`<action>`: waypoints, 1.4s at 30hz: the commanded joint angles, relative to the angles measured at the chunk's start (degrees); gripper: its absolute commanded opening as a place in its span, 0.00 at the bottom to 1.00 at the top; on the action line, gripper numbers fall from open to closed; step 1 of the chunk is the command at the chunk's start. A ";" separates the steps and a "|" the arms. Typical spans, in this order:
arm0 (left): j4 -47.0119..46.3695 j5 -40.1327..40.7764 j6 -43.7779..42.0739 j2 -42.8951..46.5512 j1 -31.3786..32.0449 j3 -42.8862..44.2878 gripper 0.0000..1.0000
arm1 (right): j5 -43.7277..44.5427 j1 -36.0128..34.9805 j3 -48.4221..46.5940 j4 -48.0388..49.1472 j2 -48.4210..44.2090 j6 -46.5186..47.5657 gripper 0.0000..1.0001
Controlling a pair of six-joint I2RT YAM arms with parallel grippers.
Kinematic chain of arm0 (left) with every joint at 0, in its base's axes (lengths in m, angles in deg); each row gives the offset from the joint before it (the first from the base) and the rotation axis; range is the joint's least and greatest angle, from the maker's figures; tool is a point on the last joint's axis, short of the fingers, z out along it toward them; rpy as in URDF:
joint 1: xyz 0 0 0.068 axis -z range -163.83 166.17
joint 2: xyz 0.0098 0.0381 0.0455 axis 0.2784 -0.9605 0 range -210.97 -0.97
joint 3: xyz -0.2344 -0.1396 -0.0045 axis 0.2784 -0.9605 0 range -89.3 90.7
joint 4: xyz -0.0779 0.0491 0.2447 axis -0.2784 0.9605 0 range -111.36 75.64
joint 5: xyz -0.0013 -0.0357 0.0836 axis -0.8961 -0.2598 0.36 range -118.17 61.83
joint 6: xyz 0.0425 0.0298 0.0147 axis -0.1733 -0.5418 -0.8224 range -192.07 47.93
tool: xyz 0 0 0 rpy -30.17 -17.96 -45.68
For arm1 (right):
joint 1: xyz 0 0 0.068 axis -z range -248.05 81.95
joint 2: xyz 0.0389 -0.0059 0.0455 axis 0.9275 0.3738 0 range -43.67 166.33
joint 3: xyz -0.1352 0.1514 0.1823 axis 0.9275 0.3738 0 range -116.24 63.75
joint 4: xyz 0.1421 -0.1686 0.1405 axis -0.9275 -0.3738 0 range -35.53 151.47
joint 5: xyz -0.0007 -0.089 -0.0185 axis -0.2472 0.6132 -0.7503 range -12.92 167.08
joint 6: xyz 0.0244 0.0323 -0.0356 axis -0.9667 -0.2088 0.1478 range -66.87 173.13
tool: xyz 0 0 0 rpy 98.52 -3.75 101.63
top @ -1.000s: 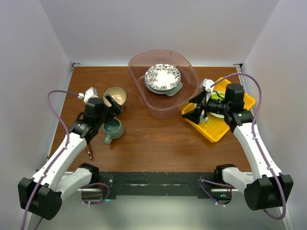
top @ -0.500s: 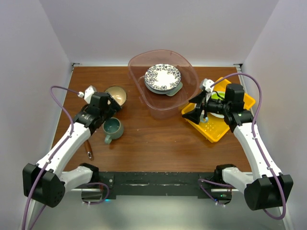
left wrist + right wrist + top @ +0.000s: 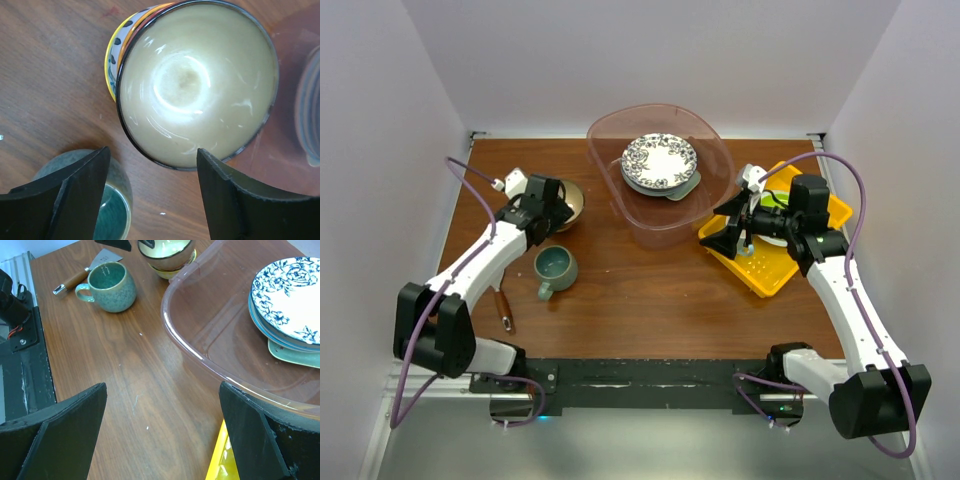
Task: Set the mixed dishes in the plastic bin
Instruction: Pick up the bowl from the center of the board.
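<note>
Hanging over the wooden table, the left pincer stands partly spread and grips nothing. The near rim of the tan bowl lies between its fingers, and the teal mug sits under the left one. Past the bowl, to the right, rises the plastic bin. The right pincer gapes wide, empty, above the yellow perforated tray. The bin is just ahead on its right and holds a blue floral plate stacked on other dishes.

Teal mug, tan bowl, blue floral plate
</note>
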 commanded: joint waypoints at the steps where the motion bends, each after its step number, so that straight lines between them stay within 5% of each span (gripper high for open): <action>1: -1.57 2.59 1.98 -1.68 -0.89 2.78 0.72 | -0.70 0.20 -1.73 -0.53 -0.02 1.18 0.98; 11: -3.41 1.72 2.34 -5.64 -3.26 4.01 0.48 | -0.79 0.11 -1.73 -0.62 -0.02 1.18 0.98; 20: -5.17 0.05 1.72 -4.94 -4.40 3.13 0.08 | -0.71 0.11 -1.82 -0.80 -0.11 1.35 0.98; 26: -6.49 -0.31 0.76 -1.16 -4.58 2.52 0.00 | -0.62 0.11 -1.90 -0.89 -0.11 1.35 0.98; 42: -8.34 0.57 -3.37 13.07 -5.63 1.28 0.00 | -0.44 0.20 -1.82 -0.89 -0.11 1.44 0.98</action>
